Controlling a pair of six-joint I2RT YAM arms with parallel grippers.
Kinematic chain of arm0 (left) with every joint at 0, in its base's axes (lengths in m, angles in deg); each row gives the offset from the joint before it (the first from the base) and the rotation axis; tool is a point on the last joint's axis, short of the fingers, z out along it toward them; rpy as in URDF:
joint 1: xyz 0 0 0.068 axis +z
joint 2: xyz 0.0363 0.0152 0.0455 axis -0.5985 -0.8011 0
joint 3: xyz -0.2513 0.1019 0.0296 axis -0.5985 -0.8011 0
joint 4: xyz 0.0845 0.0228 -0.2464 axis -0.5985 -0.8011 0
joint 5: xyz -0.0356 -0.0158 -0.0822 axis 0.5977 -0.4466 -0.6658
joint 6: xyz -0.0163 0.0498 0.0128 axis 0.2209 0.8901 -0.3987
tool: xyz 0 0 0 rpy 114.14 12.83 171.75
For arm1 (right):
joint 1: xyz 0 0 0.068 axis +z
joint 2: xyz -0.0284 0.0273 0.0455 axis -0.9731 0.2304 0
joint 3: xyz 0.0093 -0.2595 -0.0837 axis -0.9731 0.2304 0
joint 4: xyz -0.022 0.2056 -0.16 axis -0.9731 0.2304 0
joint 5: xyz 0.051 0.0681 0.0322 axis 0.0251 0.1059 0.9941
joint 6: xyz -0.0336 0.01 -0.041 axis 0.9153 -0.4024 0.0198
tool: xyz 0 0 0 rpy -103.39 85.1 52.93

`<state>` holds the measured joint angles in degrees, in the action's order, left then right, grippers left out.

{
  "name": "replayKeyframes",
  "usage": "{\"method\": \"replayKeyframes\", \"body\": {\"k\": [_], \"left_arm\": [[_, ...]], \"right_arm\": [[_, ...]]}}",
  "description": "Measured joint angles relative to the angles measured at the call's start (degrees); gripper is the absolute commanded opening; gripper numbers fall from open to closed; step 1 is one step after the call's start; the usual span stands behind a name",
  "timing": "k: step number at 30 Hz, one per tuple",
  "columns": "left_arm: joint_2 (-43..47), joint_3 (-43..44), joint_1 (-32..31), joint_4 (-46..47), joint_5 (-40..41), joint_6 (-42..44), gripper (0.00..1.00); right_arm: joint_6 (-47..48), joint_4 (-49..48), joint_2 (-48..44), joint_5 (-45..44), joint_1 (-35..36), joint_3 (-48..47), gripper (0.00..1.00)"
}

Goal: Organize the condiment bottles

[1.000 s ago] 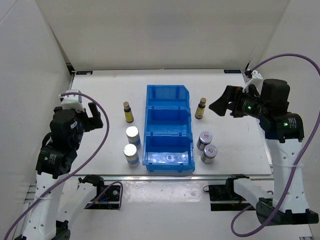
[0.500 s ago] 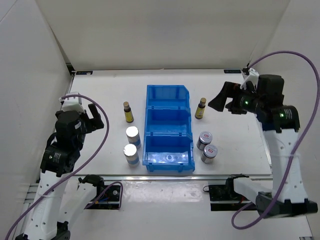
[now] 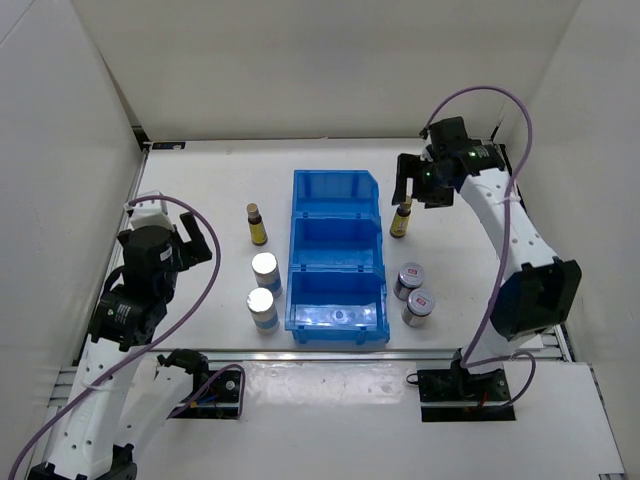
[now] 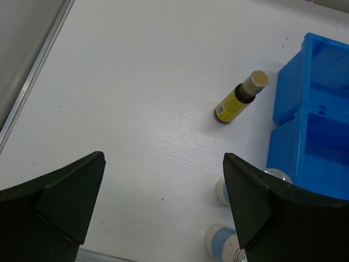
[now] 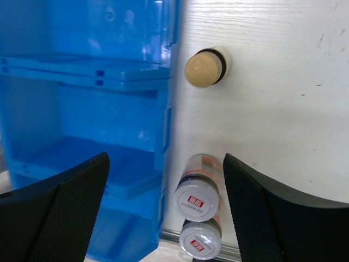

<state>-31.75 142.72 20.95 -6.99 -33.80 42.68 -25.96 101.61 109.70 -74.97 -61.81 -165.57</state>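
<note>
Right tool point(image 3: 420, 188) spread wide, grasping nothing, above slim dark-brown bottle with yellow label point(image 3: 401, 217) just right of blue plastic three-compartment bin point(image 3: 337, 182). Left tool point(image 4: 163, 157) released too, over white worktop point(image 4: 136, 82). Second slim brown bottle point(image 3: 257, 224) and two white silver-topped bottles point(image 3: 266, 270) left of bin, two grey bottles with red-white top labels point(image 3: 419, 305) right of it. All upright on worktop.
</note>
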Motion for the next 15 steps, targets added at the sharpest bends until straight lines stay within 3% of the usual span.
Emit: {"method": "replayKeyframes", "body": {"k": [15], "left_arm": [[0.4,-0.3,-1.3,1.6,1.2,-0.2,1.00]], "right_arm": [[1.1,-0.9,17.2,-10.4,0.9,-9.9,0.64]]}}
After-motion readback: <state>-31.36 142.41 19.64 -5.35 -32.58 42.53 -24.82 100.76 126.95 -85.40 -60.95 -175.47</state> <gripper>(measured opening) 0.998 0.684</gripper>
